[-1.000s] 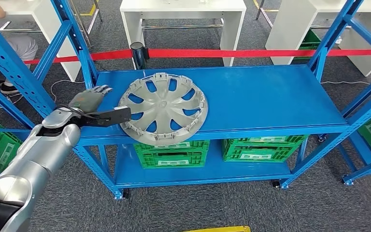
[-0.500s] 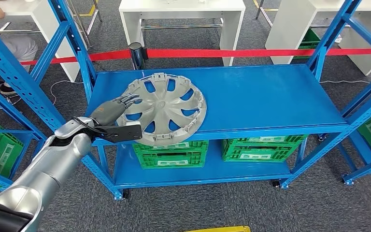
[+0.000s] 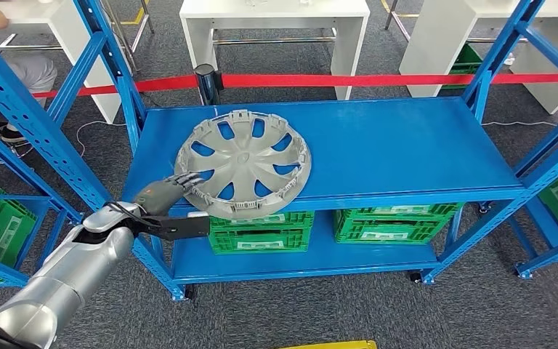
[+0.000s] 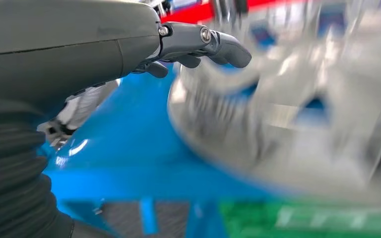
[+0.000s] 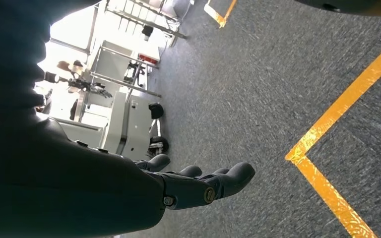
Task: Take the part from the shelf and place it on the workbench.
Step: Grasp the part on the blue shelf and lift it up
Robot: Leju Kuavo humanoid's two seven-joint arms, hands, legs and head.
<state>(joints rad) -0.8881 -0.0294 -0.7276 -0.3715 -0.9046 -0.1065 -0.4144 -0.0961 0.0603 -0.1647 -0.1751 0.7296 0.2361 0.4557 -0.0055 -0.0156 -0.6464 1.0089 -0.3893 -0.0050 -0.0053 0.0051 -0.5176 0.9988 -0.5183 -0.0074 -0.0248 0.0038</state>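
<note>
The part is a silver hubcap (image 3: 245,161) lying flat on the upper blue shelf (image 3: 407,145), its front rim sticking out over the shelf's edge. My left hand (image 3: 161,195) is at the hubcap's front-left rim, fingers (image 3: 186,178) spread and reaching the rim from above, the wrist camera's mount lower, in front of the shelf edge. It holds nothing. In the left wrist view the fingers (image 4: 206,42) hover at the blurred hubcap (image 4: 287,124). My right hand (image 5: 198,186) hangs over the grey floor, fingers extended and empty.
Blue slanted uprights (image 3: 22,109) stand close to my left arm. Two green crates (image 3: 261,231) (image 3: 392,224) sit on the lower shelf. Behind the rack run a red barrier tape (image 3: 378,78) and white tables (image 3: 276,14). A person (image 3: 22,69) sits at far left.
My left hand swung from left of the hubcap over its near side, then dropped toward me to the front-left rim. The hubcap has stayed put.
</note>
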